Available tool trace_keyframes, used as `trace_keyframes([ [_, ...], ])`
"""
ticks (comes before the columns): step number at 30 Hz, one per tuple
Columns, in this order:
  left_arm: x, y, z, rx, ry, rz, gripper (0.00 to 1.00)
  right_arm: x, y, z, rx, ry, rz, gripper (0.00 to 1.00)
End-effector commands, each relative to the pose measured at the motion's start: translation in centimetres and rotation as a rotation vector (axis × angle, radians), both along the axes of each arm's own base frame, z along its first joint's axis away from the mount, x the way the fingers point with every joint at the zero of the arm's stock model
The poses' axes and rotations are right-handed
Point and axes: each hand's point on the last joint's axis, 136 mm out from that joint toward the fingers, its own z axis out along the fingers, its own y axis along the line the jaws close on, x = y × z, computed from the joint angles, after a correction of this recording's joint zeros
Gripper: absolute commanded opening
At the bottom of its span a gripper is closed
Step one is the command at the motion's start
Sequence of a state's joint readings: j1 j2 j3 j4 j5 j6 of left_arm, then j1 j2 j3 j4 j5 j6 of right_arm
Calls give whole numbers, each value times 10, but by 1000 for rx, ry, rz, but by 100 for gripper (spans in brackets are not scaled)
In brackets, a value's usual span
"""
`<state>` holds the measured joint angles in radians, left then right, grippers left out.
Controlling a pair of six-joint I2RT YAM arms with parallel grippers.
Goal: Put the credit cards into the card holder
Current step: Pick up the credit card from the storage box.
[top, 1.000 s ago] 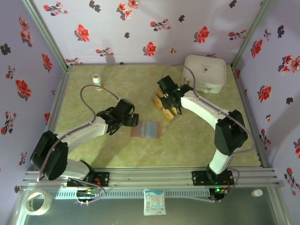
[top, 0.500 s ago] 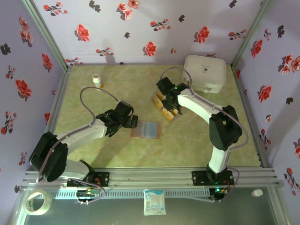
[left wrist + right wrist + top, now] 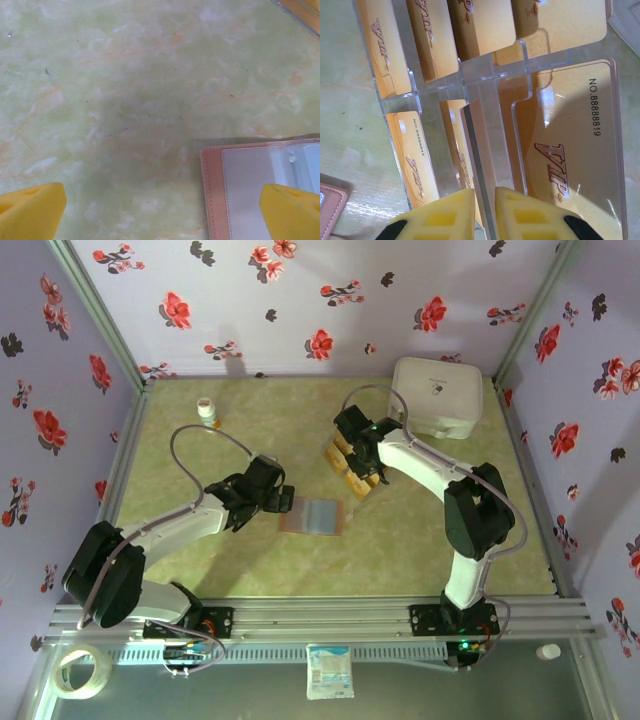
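The rack (image 3: pixel 470 82) stands the credit cards (image 3: pixel 570 140) upright, so the right tool (image 3: pixel 484 215) is closing on one by its edge; the left tool (image 3: pixel 162 212) hangs spread.

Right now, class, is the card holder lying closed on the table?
No, the card holder lies open and flat, its greyish inside facing up.
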<state>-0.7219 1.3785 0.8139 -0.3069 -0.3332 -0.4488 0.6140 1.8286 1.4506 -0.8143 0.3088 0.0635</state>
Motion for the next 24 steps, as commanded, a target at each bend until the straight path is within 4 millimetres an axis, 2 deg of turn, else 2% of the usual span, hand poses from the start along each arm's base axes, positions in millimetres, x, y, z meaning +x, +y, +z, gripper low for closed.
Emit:
trace_keyframes([
  [1,0,4,1,12,-23,4,100,1,-6,0,-35,10,3,14],
  [8,1,3,1,12,-24,4,100,3,-10,-2,-63,3,1,12],
  [17,1,2,-1,15,-22,2,100,4,-10,-2,-70,5,7,5],
  [20,1,2,-1,16,-20,3,100,6,-9,4,-70,-3,12,0],
  [24,2,2,-1,21,-18,0,100,10,-9,22,-69,-34,20,0],
])
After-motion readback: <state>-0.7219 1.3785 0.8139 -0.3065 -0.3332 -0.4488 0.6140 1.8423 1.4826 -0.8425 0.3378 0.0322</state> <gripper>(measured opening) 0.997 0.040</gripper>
